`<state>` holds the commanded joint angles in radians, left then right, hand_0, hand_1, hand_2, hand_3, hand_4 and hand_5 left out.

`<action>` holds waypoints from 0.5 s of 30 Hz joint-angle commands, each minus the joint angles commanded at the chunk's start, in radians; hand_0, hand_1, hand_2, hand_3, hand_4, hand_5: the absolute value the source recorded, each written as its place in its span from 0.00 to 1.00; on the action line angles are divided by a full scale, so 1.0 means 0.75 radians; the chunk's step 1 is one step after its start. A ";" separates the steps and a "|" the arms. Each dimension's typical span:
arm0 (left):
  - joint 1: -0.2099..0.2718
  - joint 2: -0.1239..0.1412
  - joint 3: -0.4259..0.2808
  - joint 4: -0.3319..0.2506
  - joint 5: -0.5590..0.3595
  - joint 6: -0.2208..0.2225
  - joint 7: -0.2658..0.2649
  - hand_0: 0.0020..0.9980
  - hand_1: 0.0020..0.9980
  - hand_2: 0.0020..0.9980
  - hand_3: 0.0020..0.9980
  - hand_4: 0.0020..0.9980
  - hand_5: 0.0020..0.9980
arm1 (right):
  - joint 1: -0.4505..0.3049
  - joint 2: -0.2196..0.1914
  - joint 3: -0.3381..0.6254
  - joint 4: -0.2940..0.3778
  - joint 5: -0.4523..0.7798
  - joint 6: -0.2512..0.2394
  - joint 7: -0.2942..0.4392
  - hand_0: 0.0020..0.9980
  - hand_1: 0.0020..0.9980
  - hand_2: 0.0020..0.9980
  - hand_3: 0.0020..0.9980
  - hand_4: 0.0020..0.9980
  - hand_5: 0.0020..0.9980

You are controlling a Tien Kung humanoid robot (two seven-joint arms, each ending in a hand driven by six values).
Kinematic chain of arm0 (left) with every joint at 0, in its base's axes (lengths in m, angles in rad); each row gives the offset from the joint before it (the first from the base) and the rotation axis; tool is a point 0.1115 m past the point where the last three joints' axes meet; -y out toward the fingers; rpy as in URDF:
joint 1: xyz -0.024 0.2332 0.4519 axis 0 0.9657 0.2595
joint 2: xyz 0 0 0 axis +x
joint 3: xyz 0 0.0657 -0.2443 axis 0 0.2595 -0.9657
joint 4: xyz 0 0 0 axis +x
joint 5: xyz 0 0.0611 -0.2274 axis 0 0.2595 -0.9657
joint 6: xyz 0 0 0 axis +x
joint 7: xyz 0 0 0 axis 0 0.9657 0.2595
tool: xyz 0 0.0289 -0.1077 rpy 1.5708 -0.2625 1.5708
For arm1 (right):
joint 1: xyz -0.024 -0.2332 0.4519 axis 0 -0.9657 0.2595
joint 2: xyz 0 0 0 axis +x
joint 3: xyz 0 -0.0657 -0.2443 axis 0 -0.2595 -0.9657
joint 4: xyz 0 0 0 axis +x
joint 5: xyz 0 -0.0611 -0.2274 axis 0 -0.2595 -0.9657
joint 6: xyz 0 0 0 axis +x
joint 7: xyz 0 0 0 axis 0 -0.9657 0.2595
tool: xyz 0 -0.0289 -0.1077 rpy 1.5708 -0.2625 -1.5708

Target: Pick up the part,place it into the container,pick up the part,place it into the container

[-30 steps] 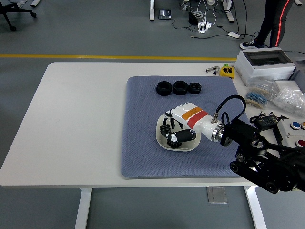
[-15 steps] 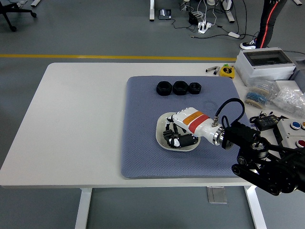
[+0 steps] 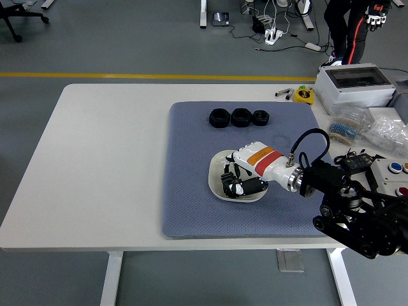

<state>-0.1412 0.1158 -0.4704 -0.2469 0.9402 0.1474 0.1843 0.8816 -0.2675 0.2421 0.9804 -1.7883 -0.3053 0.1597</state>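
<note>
Right hand (image 3: 241,182) dipped into white bowl (image 3: 217,167), fingers curled low; can't tell if a part's held. Three black parts (image 3: 239,117) wait on mat (image 3: 191,191).

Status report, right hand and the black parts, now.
Right hand down in the shallow white bowl, fingers curled, grasp unclear. Three black ring-shaped parts in a row on the blue-grey mat. Left hand out of view. Nothing blocking.

White table (image 3: 102,166); blue mat (image 3: 191,197) on top
</note>
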 joint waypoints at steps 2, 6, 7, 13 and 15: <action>0.000 0.000 0.000 0.000 -0.001 0.000 0.000 0.71 0.72 0.75 0.65 0.68 0.65 | 0.000 0.000 0.003 -0.003 -0.006 -0.002 0.000 0.06 0.27 0.43 0.53 0.77 0.42; -0.001 -0.002 0.002 0.000 -0.005 0.001 -0.001 0.71 0.72 0.75 0.65 0.68 0.65 | -0.002 0.000 0.010 -0.010 -0.015 -0.008 -0.001 0.07 0.28 0.45 0.55 0.84 0.44; -0.001 -0.002 0.003 0.000 -0.005 0.002 -0.001 0.71 0.72 0.75 0.65 0.68 0.65 | -0.002 0.000 0.011 -0.011 -0.017 -0.010 -0.001 0.07 0.28 0.45 0.55 0.84 0.44; -0.003 -0.002 0.006 0.000 -0.011 0.002 -0.003 0.71 0.72 0.75 0.65 0.68 0.66 | -0.002 -0.002 0.020 -0.010 -0.023 -0.019 -0.008 0.07 0.28 0.45 0.56 0.88 0.46; -0.003 -0.002 0.007 0.000 -0.013 0.002 -0.004 0.71 0.72 0.75 0.65 0.68 0.66 | -0.001 -0.003 0.023 -0.008 -0.021 -0.020 -0.007 0.07 0.28 0.45 0.56 0.88 0.46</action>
<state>-0.1434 0.1145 -0.4653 -0.2467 0.9308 0.1490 0.1816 0.8811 -0.2696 0.2592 0.9746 -1.8041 -0.3204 0.1543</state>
